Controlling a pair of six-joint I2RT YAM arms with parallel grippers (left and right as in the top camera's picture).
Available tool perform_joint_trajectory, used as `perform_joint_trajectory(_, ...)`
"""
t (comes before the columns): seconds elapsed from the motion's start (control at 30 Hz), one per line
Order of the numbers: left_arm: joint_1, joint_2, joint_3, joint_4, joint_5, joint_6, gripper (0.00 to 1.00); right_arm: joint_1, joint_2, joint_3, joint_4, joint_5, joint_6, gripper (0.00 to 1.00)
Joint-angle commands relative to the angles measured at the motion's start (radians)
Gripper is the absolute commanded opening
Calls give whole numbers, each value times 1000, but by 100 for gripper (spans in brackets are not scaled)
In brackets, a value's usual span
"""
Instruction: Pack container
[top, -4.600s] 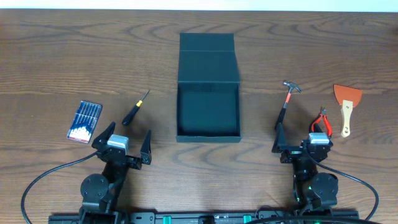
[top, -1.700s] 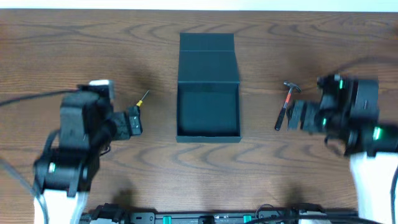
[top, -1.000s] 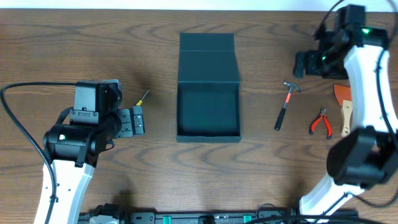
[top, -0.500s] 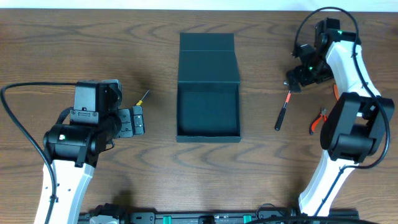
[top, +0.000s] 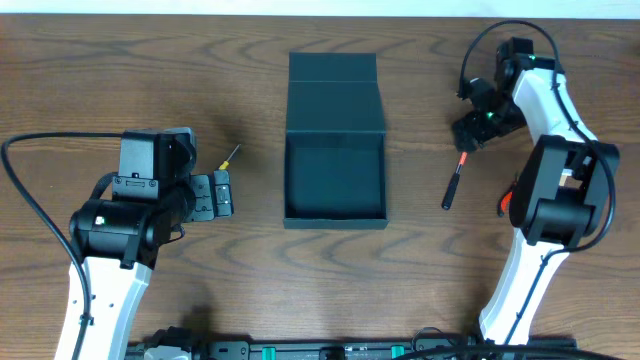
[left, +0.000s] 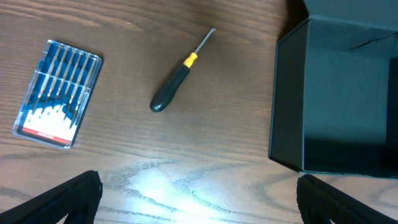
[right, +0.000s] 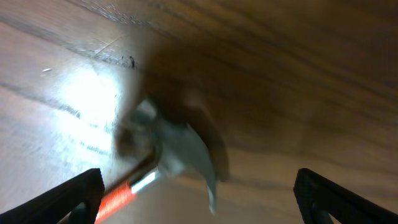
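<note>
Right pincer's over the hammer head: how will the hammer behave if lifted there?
The hammer looks rigid. Its metal head likely carries most weight, so a grip there should balance. The smooth metal may slip.

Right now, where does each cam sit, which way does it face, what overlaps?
Overhead: fixed above table, looking straight down; container, both arms, left gripper, right gripper show.
Left wrist: on left arm, facing down at screwdriver, bit case, container corner; own fingertips in bottom corners.
Right wrist: low over table, facing down at blurred hammer head; own fingertips in bottom corners.
Shared: overhead and left wrist both show screwdriver, container.
</note>
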Motion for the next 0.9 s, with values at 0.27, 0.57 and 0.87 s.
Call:
perform_joint_trajectory(0.27, -3, -2, 21, -2, 10, 9, 98, 70, 62, 19, 14, 28, 47, 94)
perform_joint_trajectory(0.57, -3, -2, 21, -2, 10, 9, 98, 76, 62, 19, -14, 114, 66, 88)
perform_joint_trajectory(0.87, -3, -2, 21, -2, 9, 10, 98, 54, 62, 19, -45, 139, 68, 81)
